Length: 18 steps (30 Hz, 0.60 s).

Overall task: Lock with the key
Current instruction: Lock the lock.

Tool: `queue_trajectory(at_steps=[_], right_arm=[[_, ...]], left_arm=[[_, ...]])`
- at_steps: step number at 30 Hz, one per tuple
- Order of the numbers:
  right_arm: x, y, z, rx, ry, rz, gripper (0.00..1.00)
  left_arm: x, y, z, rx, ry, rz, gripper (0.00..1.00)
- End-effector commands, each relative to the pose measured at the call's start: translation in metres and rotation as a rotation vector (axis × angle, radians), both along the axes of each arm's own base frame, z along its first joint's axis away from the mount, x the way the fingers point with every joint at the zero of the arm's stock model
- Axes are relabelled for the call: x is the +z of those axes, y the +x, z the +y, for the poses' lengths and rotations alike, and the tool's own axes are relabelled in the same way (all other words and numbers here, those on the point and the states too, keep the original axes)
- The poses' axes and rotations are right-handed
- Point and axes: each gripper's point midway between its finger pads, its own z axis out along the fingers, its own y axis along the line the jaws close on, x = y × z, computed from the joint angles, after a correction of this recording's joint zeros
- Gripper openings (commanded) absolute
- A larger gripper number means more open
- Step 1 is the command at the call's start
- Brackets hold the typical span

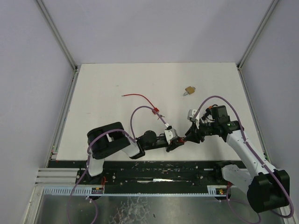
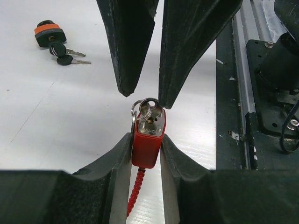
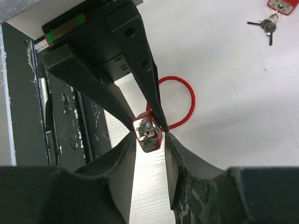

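Left pincer (image 2: pixel 145 140) pinches red padlock (image 2: pixel 146 147); right pincer (image 3: pixel 149 136), half-spread, straddles its key (image 2: pixel 154 113); spare padlock (image 1: pixel 189 90) at twelve o'clock on white surface (image 1: pixel 117 84), pale walls (image 1: pixel 28 70).

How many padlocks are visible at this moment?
3. A red padlock clamped in the left gripper; an orange-and-black padlock loose on the table; a second red padlock, cropped at the right wrist view's top edge. Others may be hidden.

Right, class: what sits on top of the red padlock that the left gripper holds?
A silver key ring and what looks like a key head stand on the red padlock's silver end. Any blade is hidden inside; the left gripper covers its sides.
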Motion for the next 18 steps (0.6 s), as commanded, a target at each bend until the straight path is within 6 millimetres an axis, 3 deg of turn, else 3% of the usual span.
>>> queue_trajectory(at_steps=[1, 18], right_arm=[[0.0038, 0.0027, 0.0031, 0.003, 0.006, -0.020, 0.37], [0.0084, 0.0056, 0.0020, -0.007, 0.002, -0.048, 0.41]], left_arm=[[-0.0019, 0.0017, -0.0032, 0.012, -0.006, 0.010, 0.00], [-0.0055, 0.0012, -0.0017, 0.012, 0.001, 0.010, 0.00]])
